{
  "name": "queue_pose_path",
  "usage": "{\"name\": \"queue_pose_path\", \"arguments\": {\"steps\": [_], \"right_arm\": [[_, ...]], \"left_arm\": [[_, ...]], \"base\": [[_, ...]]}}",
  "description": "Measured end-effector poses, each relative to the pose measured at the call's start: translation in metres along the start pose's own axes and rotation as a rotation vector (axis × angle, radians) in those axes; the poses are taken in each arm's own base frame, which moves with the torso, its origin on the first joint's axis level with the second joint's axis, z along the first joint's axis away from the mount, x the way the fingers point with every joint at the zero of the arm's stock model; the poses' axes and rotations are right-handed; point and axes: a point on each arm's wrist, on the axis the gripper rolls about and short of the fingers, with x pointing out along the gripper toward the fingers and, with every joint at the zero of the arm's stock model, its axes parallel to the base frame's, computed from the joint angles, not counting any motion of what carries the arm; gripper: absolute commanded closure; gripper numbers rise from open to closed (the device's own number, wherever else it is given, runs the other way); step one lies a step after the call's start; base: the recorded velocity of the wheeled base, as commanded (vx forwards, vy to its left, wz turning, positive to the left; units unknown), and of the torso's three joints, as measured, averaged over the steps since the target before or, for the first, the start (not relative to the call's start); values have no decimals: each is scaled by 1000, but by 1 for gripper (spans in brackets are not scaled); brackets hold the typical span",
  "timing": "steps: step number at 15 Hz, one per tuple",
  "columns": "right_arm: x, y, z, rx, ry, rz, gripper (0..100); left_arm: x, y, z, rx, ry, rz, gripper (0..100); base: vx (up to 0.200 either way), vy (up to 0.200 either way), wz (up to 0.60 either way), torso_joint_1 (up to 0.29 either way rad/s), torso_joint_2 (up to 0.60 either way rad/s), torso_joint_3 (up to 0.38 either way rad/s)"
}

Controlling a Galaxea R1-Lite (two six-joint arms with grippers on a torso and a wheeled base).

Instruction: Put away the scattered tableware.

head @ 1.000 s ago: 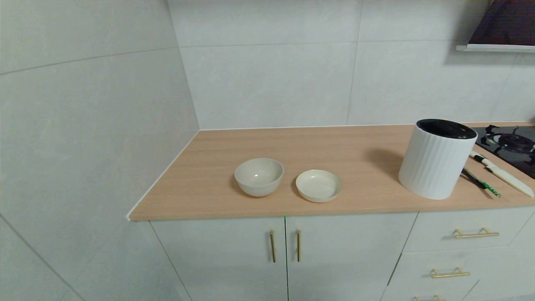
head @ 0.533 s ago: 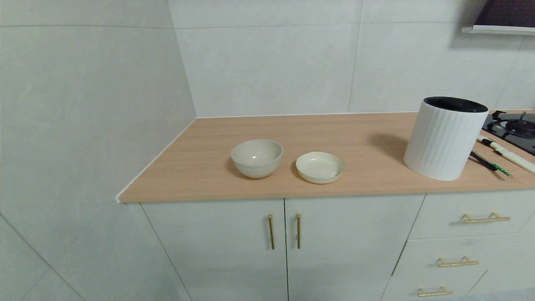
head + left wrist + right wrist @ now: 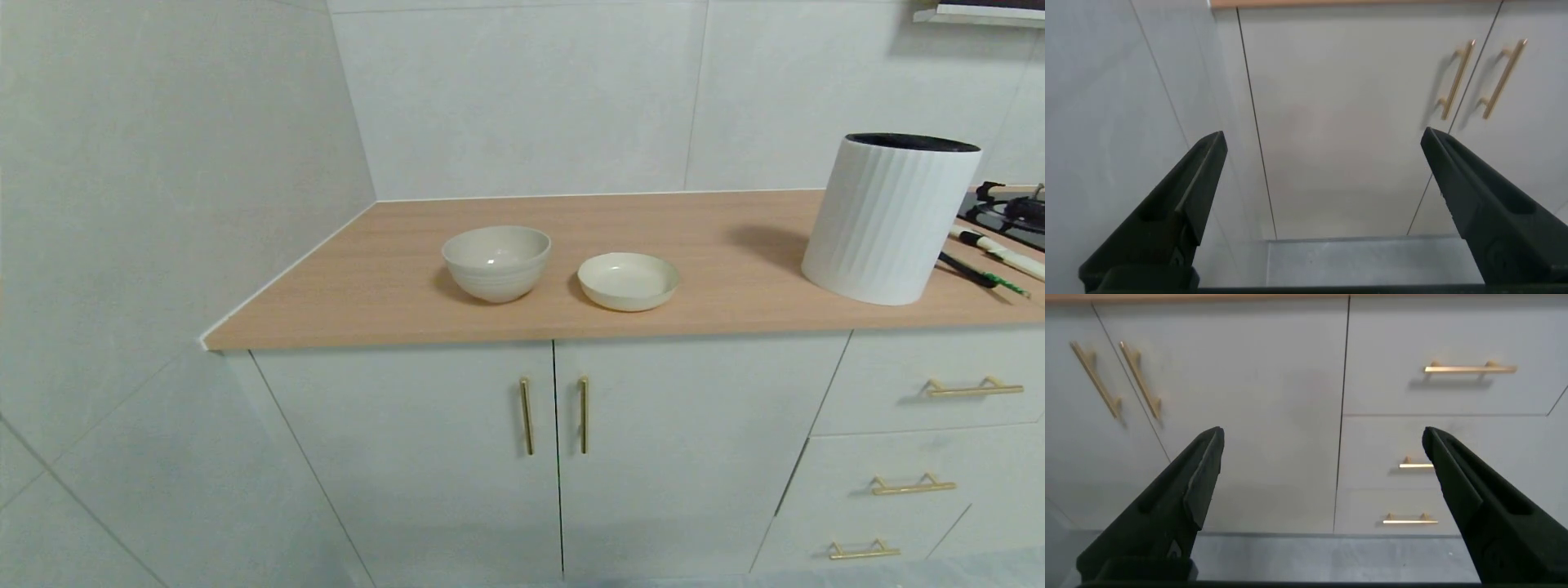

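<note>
A pale deep bowl [image 3: 496, 262] and a cream shallow dish [image 3: 628, 280] sit side by side on the wooden countertop [image 3: 718, 245], a little apart, near its front edge. At the right end, black chopsticks with green tips [image 3: 982, 275] and a white knife [image 3: 999, 253] lie beside a tall white ribbed holder [image 3: 891, 217]. My left gripper [image 3: 1323, 163] is open and empty, low in front of the cabinet doors [image 3: 1372, 122]. My right gripper [image 3: 1323, 457] is open and empty too, facing the cabinet and drawer fronts [image 3: 1454, 384].
Tiled walls close off the counter at the back and left [image 3: 163, 163]. Two cabinet doors with gold handles [image 3: 555, 415] sit under the bowls. Drawers [image 3: 939, 392] are at the right. A gas hob [image 3: 1012, 212] lies past the holder.
The head view has shifted: the counter sits higher in the picture and more of the cabinets shows below. The bowl, dish and holder have not moved on the counter.
</note>
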Motion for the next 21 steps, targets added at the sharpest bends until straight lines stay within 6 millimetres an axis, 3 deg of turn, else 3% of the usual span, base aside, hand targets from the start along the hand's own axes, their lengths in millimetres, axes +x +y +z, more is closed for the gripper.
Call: {"name": "queue_pose_path", "arguments": {"steps": [10,21], "right_arm": [[0,0,0,0,0,0,0],[0,0,0,0,0,0,0]], "left_arm": [[0,0,0,0,2,0,0],[0,0,0,0,0,0,0]], "base": [[0,0,0,-125,440,314],[0,0,0,-7,28,19]]}}
